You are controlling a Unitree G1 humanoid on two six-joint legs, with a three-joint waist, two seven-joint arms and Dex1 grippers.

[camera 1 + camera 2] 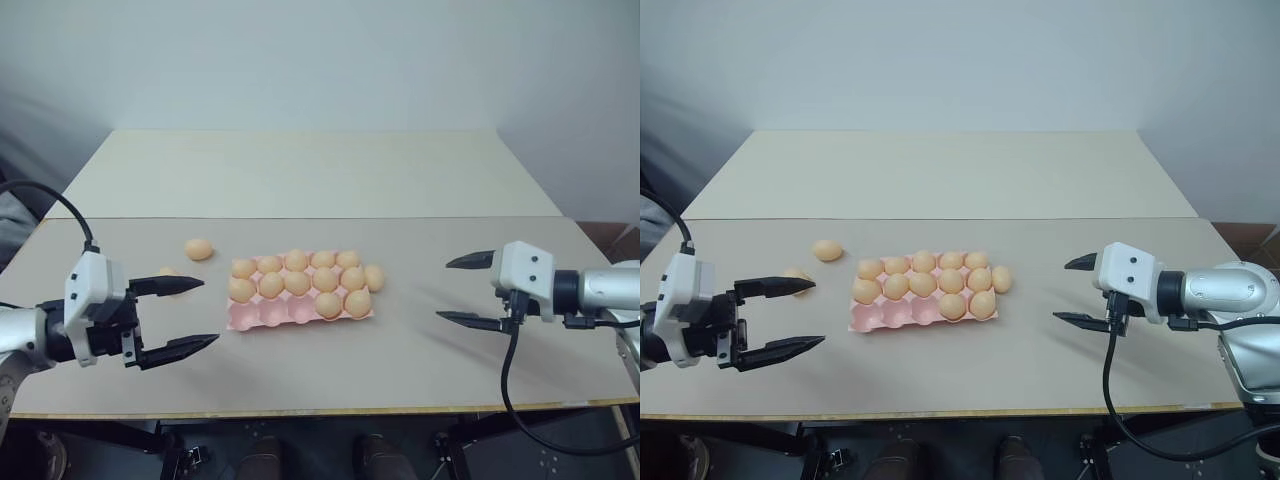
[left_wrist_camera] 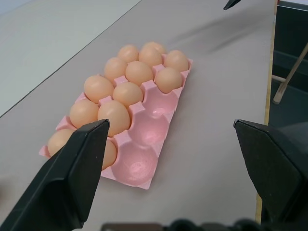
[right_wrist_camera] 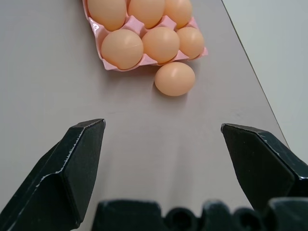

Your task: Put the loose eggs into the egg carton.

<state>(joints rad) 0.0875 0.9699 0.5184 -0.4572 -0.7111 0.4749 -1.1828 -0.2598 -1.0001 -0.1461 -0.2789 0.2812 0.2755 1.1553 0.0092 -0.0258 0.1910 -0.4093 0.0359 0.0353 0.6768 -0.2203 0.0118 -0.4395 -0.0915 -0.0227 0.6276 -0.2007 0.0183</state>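
Beige and smooth, the table (image 1: 420,370) runs out before me to a plain pale wall, with a lighter cream table butted against its far edge.

My left end effector (image 1: 180,315) hovers above the near left part of the table, its two black fingers spread wide and holding nothing. My right end effector (image 1: 470,290) hangs over the right side, its fingers equally wide apart and empty.

Between the two lies the flat pink moulded egg carton (image 1: 262,318), lidless, roughly midway but nearer my left end effector. Most of its cups hold light orange-tan eggs; three cups along the near row, on the side toward my left end effector, show bare pink.

Three smooth light orange-tan loose eggs are on the table outside it. One loose egg (image 1: 374,277) rests just beside the carton's end that faces my right end effector, and whether it touches the rim I cannot tell; from the right wrist it lies ahead of the open fingers, well apart from them. A second loose egg (image 1: 198,249) lies beyond my left end effector, off the carton's other end. A third loose egg (image 1: 793,274) sits just behind my left upper finger, partly hidden by it.
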